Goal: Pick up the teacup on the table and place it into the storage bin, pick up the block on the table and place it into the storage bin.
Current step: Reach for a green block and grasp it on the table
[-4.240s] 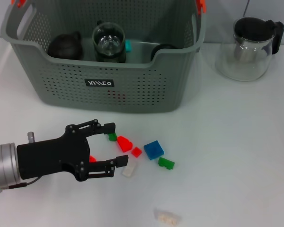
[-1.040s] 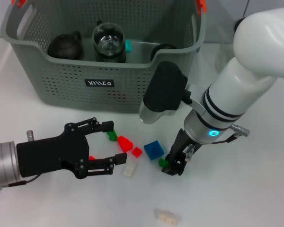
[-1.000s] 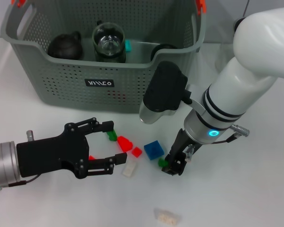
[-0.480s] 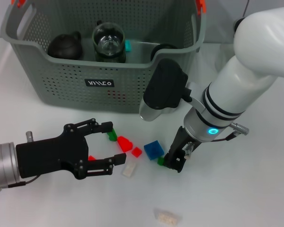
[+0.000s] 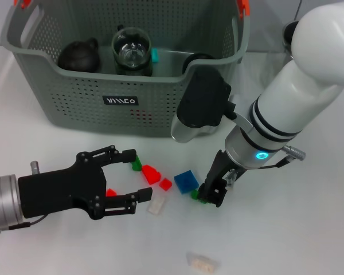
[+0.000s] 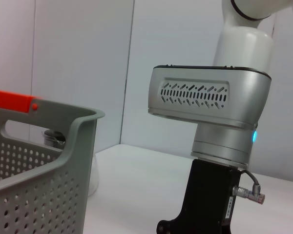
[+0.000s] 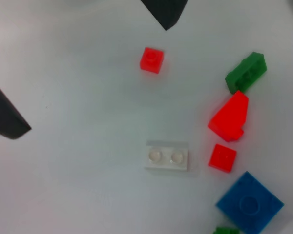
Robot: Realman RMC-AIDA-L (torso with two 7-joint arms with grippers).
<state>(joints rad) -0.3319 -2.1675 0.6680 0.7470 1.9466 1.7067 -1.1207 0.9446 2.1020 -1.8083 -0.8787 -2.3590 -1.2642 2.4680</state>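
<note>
The grey storage bin (image 5: pixel 126 100) stands at the back and holds a glass cup (image 5: pixel 132 52) and a dark teapot (image 5: pixel 78 55). No teacup shows on the table. Loose blocks lie in front of the bin: blue (image 5: pixel 186 181), red wedge (image 5: pixel 151 173), small red (image 5: pixel 165 184), green (image 5: pixel 136 165), white (image 5: pixel 156 206). My right gripper (image 5: pixel 209 196) is low at the table, shut on a green block (image 5: pixel 195 195) beside the blue one. My left gripper (image 5: pixel 139 175) is open, hovering left of the blocks, with a small red block (image 5: pixel 110 192) under it.
A pale block (image 5: pixel 202 263) lies alone near the front edge. The glass teapot (image 5: pixel 288 31) at the back right is mostly hidden by my right arm. In the right wrist view the blue block (image 7: pixel 249 204) and white block (image 7: pixel 167 156) lie below.
My right arm came in and lowered onto the green block. In the last second the gripper shifted slightly and the green block stayed roughly in place. The left gripper stayed put.
</note>
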